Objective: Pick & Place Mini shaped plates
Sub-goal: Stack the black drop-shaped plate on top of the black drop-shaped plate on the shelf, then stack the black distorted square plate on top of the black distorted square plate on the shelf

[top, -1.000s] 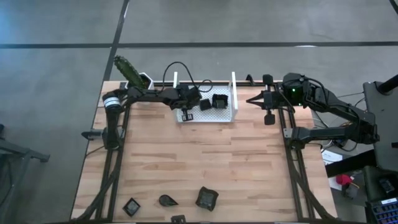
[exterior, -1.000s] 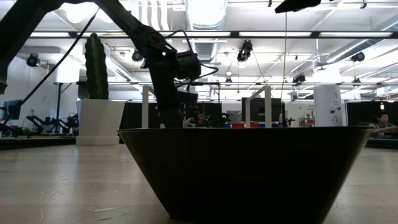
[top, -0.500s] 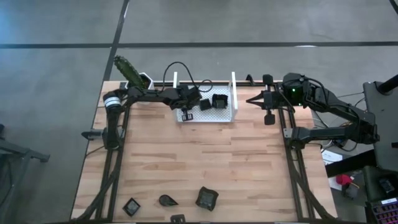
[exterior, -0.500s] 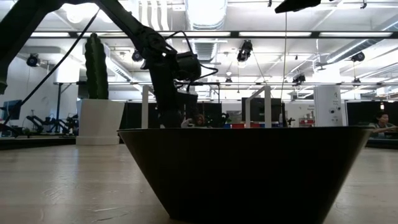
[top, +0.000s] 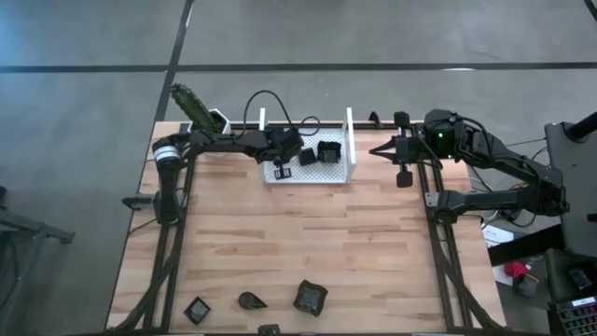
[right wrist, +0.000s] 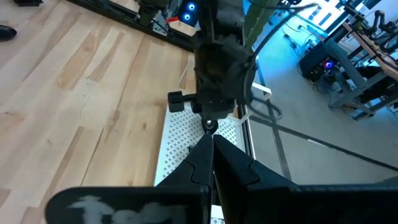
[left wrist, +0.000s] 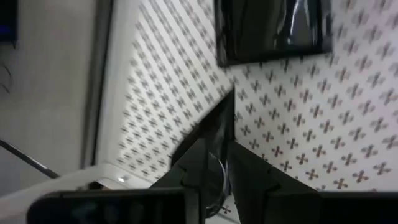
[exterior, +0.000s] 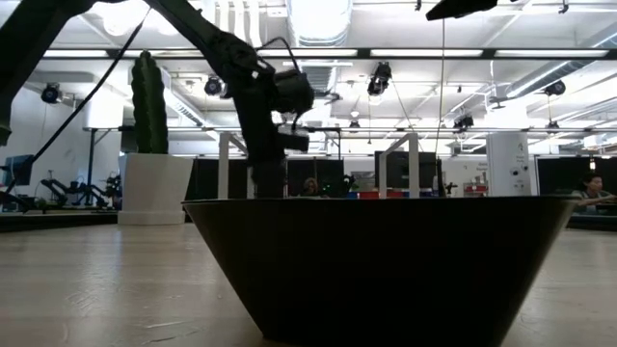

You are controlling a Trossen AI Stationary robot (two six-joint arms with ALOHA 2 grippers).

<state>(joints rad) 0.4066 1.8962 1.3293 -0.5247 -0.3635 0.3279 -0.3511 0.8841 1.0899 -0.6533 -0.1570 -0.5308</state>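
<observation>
Left pincer (top: 283, 171) over white tray (top: 338, 175) — fingers slightly apart, no plate between.

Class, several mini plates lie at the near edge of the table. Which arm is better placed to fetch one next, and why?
Probably the left. The left gripper hangs over the white tray, while the right gripper waits folded at the far right edge. Neither is near the plates.

A pale wooden plank desk (top: 308, 243) stands on a smooth grey concrete floor (top: 84, 103) crossed by dark seam lines. Beyond the desk's far edge, the room is a large open hall with a white ceiling (exterior: 501, 39) carrying long bright strip lights (exterior: 434, 53), ducts and hanging black spotlights (exterior: 383, 75).
</observation>
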